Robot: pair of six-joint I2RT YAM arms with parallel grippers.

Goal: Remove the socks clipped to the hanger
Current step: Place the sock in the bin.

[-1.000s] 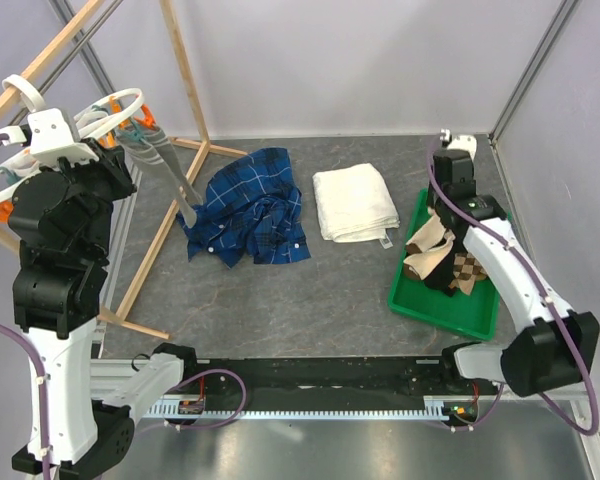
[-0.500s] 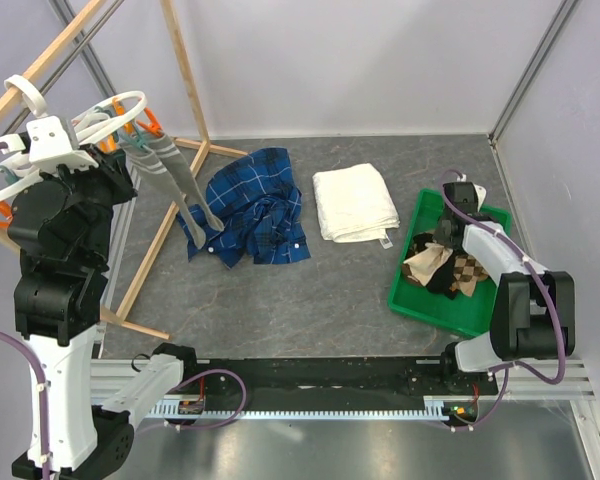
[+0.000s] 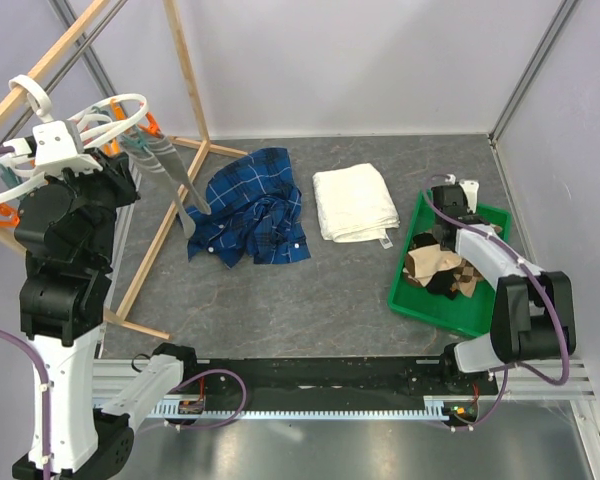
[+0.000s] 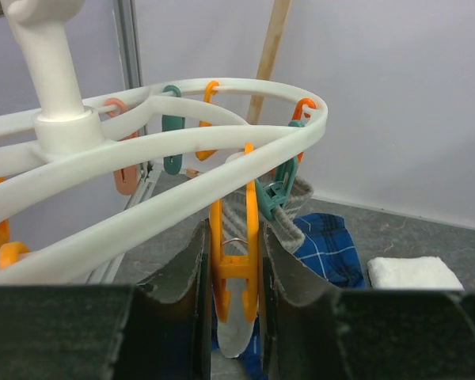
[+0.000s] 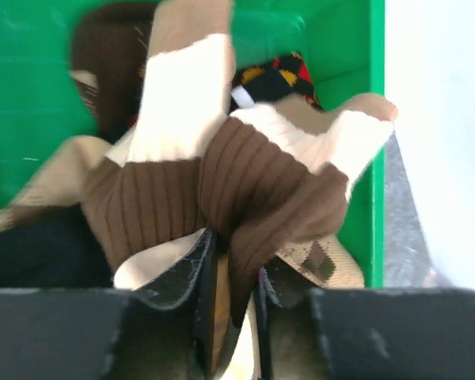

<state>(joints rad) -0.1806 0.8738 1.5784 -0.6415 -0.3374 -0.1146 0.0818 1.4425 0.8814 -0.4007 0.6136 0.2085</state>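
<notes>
L pincer (image 4: 236,247) clamps orange clip (image 4: 231,277) on hanger (image 4: 182,141); R pincer (image 5: 231,273) amid socks (image 5: 182,186), grip unclear.

Plain pale walls (image 3: 360,60) enclose a dark grey, stone-patterned table (image 3: 340,290) (evenly lit throughout); wooden rack poles (image 3: 185,70) stand at its far left corner.

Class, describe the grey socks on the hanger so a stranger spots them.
Look left to the wooden rack and its white round hanger. Below it dangle the two grey socks: clipped up side by side; other socks lie in the green tray.
</notes>
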